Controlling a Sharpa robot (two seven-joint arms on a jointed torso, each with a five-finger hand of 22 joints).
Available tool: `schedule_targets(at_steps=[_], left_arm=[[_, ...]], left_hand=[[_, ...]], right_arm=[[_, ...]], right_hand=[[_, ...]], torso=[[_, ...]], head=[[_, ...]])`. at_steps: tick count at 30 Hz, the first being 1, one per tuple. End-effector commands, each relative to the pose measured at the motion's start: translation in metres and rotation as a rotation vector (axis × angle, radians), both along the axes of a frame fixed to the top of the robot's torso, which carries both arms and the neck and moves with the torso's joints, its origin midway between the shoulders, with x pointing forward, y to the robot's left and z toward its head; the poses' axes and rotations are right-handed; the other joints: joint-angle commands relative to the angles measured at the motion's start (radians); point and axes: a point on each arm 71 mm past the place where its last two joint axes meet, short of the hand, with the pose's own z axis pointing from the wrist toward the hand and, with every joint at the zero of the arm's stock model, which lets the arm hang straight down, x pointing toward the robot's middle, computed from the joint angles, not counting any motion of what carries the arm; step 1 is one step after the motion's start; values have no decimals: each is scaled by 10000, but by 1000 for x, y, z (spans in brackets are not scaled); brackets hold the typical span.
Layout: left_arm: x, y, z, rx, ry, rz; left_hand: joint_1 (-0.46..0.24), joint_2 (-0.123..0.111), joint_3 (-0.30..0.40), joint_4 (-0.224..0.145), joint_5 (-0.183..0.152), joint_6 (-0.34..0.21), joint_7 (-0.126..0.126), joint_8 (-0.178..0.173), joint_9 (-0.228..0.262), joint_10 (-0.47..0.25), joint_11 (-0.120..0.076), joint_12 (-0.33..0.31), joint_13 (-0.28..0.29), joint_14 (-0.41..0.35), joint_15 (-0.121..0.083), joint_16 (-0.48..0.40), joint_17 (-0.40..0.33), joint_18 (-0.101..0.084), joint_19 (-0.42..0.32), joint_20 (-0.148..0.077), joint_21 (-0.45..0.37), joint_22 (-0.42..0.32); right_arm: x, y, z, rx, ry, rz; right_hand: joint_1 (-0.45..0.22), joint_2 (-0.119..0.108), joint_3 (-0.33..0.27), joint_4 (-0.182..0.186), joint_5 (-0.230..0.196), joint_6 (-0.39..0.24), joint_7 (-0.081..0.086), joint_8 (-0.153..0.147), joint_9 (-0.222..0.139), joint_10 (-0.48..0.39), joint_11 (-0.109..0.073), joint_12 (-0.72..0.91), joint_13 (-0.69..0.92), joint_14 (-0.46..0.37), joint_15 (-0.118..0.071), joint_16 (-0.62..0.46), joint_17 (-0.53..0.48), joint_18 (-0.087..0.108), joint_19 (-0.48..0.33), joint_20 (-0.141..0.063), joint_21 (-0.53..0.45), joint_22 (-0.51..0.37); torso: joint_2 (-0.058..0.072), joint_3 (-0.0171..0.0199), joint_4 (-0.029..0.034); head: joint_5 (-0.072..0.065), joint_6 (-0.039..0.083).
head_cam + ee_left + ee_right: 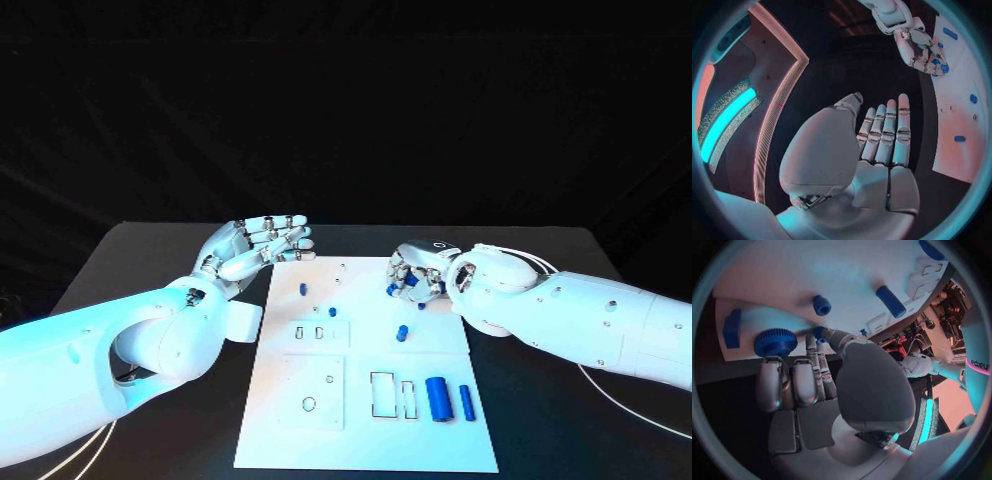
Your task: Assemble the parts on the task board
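Black counter (173,250) under a dark backdrop carries one white rectangular task board (368,440). Two silver hands are over its far end. The left hand (263,243) hovers at the board's far left corner with fingers straight and apart, holding nothing. The right hand (418,272) curls down onto the far right part of the board, fingertips at a small blue part (392,289); whether it grips that part cannot be told. Two blue cylinders (438,399) lie near the board's near right edge, and three small blue pegs (304,288) sit mid-board. No writing on the board is legible.
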Motion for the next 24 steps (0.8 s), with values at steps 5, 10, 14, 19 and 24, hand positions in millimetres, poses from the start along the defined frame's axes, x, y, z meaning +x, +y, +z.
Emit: schedule_targets(at_steps=[5, 10, 14, 19, 24], left_arm=[[0, -1, 1, -112, -5, -183], [0, -1, 2, -108, -26, -164], [1, 0, 1, -96, -32, -134], [1, 0, 2, -105, -31, -134], [0, -1, 2, -130, -13, -154]], left_hand=[[-94, 5, 72, -12, 15, -10, 150, -56, -16, -25, 41, -51, -9, -79, -24, -40, 16, -37, -86, 6, 49, 12], [-90, 26, 89, -12, 15, -11, 153, -59, -18, -32, 43, -52, -10, -83, -24, -46, 30, -35, -96, 6, 61, 20], [-88, 34, 95, -12, 16, -11, 155, -59, -18, -33, 43, -52, -10, -84, -24, -48, 34, -35, -99, 6, 64, 22], [-80, 45, 109, -16, 17, -8, 155, -59, -18, -33, 44, -50, -9, -87, -24, -52, 44, -34, -108, 7, 71, 27], [-80, 45, 109, -16, 17, -8, 155, -59, -18, -33, 44, -50, -9, -87, -24, -52, 44, -34, -108, 7, 71, 27]], right_arm=[[1, 1, 3, 286, -416, -248], [1, 2, 8, 612, -892, -444], [1, 8, 14, 959, -1326, -508], [2, 22, 20, 1401, -1811, -491], [6, 38, 21, 1620, -1939, -330]], right_hand=[[183, 225, 246, -114, -91, 75, -30, 133, 140, 92, -17, 13, 39, 239, -102, 77, 10, -109, 48, -39, 55, 52], [247, 310, 407, -190, -10, 77, -17, 191, 229, 142, -18, 30, 74, 238, -105, 108, 20, -122, 75, -47, 98, 129], [225, 278, 441, -211, 59, 44, -2, 197, 260, 124, -7, 16, 81, 230, -100, 101, -14, -120, 64, -47, 93, 125], [185, 268, 543, -246, 276, -8, 19, 217, 328, 98, 11, -8, 97, 220, -85, 104, -49, -115, 47, -39, 87, 124], [181, 268, 591, -274, 347, -32, 27, 225, 359, 87, 17, -18, 104, 217, -82, 109, -57, -126, 76, -35, 122, 183]], torso=[[21, -8, 10], [16, -8, 55], [32, -5, 57], [53, -1, 60], [50, -4, 38]], head=[[-11, 25], [3, 22], [27, 46], [25, 51], [17, 49]])
